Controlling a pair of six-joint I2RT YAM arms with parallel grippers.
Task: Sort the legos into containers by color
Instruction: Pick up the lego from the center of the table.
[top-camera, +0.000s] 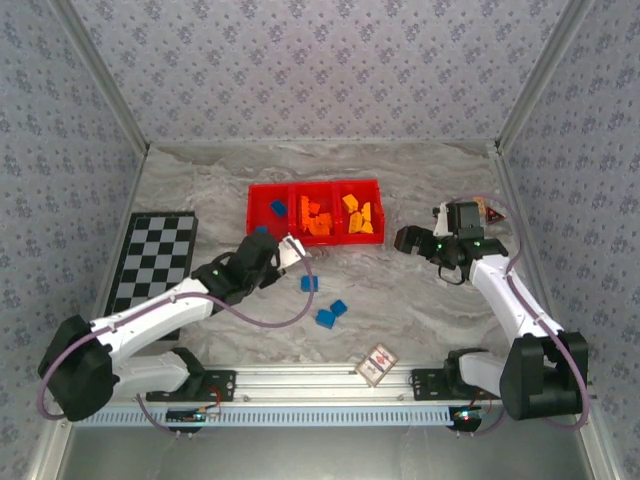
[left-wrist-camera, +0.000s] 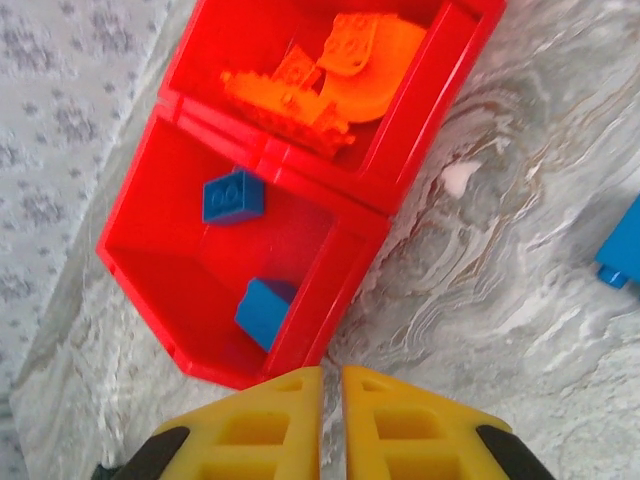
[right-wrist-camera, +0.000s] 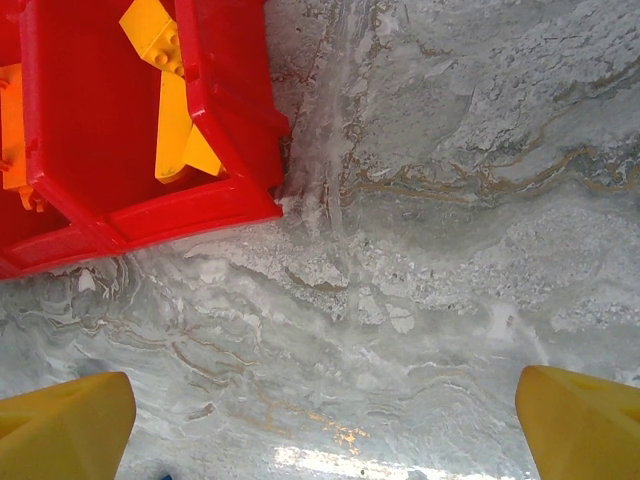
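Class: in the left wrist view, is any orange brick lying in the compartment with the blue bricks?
No, that compartment holds just two blue bricks.

A: Entry one, left arm (top-camera: 150, 315)?
B: White tubular links; bulky black joint housings; one small green light (top-camera: 213, 272) by the wrist; thin mauve cable (top-camera: 270, 322) alongside.
A: Its end piece?
B: The left gripper (left-wrist-camera: 331, 385); two yellow plastic fingers (left-wrist-camera: 275, 430), moulded with rectangular recesses; black parts at the outer corners.
A: Entry two, right arm (top-camera: 505, 300)?
B: Same make; white links; black joints; green lights at the wrist; mauve cable of its own (top-camera: 586, 375); right gripper (right-wrist-camera: 325, 420) with smooth yellow fingertips (right-wrist-camera: 60, 430).
A: Bases?
B: Black blocks, one per arm: left base (top-camera: 195, 385); right base (top-camera: 465, 372).
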